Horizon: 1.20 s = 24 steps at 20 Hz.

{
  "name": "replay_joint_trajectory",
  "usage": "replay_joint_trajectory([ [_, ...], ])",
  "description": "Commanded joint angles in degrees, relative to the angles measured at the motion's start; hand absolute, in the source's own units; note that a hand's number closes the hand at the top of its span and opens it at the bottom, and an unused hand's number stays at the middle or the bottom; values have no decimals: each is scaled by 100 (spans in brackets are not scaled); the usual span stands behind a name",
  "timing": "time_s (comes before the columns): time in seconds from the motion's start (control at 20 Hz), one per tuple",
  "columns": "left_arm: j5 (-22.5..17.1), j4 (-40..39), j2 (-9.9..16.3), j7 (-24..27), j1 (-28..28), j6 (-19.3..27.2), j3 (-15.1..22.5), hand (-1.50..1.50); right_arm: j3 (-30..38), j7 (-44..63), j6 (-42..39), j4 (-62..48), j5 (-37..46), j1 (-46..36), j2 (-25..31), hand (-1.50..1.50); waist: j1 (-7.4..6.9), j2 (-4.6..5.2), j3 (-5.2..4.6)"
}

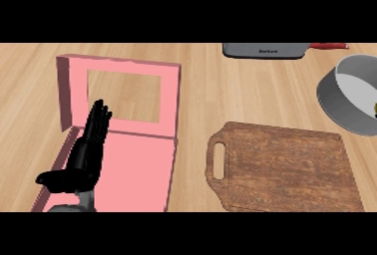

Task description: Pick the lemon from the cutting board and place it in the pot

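1. The lemon (375, 108) shows only as a small yellow-green sliver at the view's right edge, inside the pot (346, 102). Most of it is cut off by the frame, so its shape cannot be made out.
2. The pot is grey, tilted toward the view so its inner wall and pale floor show. Its right side runs out of the picture. It lies far to the right of the left hand and above it in the view.
3. The board (283, 169) is dark brown wood with a slot handle at its left end. Its top is bare. It sits just below the pot, to the right of the hand, and its lower edge meets the bottom of the scene.
4. The left hand (87, 149) is black, with straight fingers held together pointing up the view and the thumb sticking out to the left. It holds nothing. Only a short grey piece of forearm shows beneath it.
5. Behind the hand is a pink frame (140, 164) with a square opening above the fingertips, through which the counter (199, 99) shows. Whether the hand touches the frame cannot be told.
6. Far up and right of the hand, a dark grey pan (265, 50) with small white lettering, unreadable, is cut by the top edge. Its red handle (329, 46) pokes out to the right.
7. The right hand does not appear.
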State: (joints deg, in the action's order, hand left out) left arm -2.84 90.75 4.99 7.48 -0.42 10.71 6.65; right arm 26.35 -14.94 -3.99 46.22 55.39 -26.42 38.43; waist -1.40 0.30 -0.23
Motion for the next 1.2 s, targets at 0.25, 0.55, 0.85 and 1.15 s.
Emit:
replay_joint_trajectory([
  [0.25,-119,163,40,-100,125,-110,-72,0,598,-1330,-340,-1591,-804,-537,231,-150,-3,9,40],
  [0.55,-2,164,46,-86,170,-29,-49,0,1938,-1516,-760,-1754,-2359,-1071,-59,-150,29,-24,43],
  [0.85,-18,-53,47,-199,-245,-9,-207,0,2444,-1513,-1218,-2624,-2848,-1096,774,-150,45,24,40],
  [1.15,140,226,-128,-72,49,39,103,0,2757,-2020,-1362,-3172,-3080,-852,1414,-150,-84,73,67],
])
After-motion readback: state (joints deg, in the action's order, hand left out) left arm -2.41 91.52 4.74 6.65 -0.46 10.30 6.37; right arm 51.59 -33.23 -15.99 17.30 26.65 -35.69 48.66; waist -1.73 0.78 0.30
